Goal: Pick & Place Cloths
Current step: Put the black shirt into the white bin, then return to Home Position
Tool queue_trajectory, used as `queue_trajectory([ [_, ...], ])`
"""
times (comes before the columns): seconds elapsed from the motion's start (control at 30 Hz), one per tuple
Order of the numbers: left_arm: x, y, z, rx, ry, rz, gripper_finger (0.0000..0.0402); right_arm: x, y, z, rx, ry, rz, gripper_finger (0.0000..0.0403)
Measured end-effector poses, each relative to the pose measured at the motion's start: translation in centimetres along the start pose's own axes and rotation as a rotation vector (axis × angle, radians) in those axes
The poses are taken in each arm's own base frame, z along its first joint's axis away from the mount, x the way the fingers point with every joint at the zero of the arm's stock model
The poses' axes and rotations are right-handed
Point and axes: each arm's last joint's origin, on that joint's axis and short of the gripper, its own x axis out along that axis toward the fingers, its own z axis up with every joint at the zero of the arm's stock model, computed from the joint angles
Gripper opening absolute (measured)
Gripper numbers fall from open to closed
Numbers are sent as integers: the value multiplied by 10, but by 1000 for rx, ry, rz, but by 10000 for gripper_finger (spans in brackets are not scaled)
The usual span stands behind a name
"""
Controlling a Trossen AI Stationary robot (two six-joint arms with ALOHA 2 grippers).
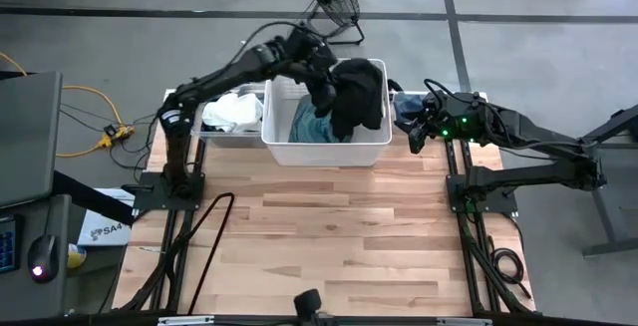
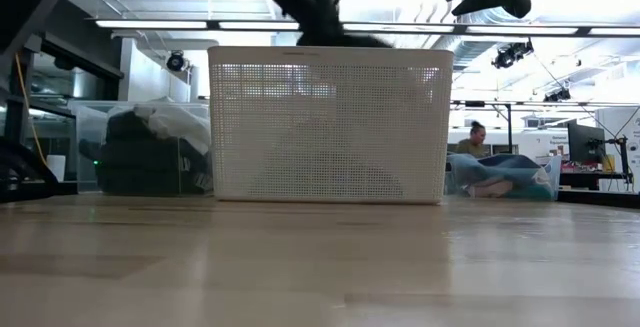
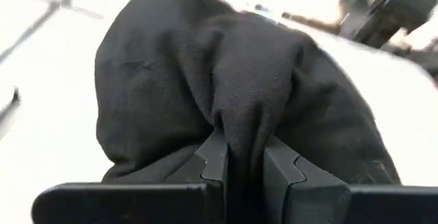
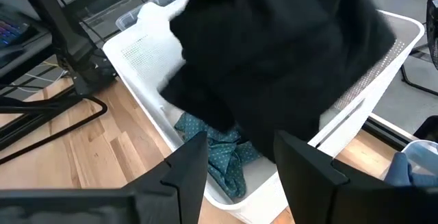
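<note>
Your left hand (image 3: pixel 243 159) clamped on the black cloth (image 1: pixel 357 97), dangling over the white basket (image 1: pixel 374 152), teal cloth (image 1: pixel 311 127) inside, your right hand (image 4: pixel 239 159) empty, fingers parted, just right of the basket.

We see two dark jointed arms (image 1: pixel 229 77), green lights on the right wrist (image 1: pixel 449 124), and blocky black fingers (image 3: pixel 213 162).

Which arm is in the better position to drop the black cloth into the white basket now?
The left arm. Its claw is shut on the black cloth, which hangs over the white basket. The right claw is open and holds nothing, beside the basket.
</note>
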Motion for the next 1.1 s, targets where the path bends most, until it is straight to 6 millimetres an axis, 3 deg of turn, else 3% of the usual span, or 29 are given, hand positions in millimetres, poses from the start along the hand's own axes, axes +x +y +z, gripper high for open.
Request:
queue_trajectory([
  [0.17, 33, 8, -22, -40, 149, 38, 39, 0, 0, 0, 2, 0, 0, 160],
  [0.4, 56, 17, -41, -98, 264, 79, 42, 0, 0, 0, 2, 0, 0, 160],
  [0.57, 54, 17, -37, -104, 241, 134, 137, 0, 0, 0, -5, 1, 4, 160],
  [0.8, 34, 12, -33, -111, 261, 85, 237, 0, 0, 0, -28, 2, 4, 160],
  [0.97, 4, -1, -17, -43, 173, 6, 260, -1, 1, -4, 23, 69, 72, 160],
  [1.1, -31, -9, -8, 17, 107, -57, 261, -16, -3, -11, 17, 134, 132, 160],
])
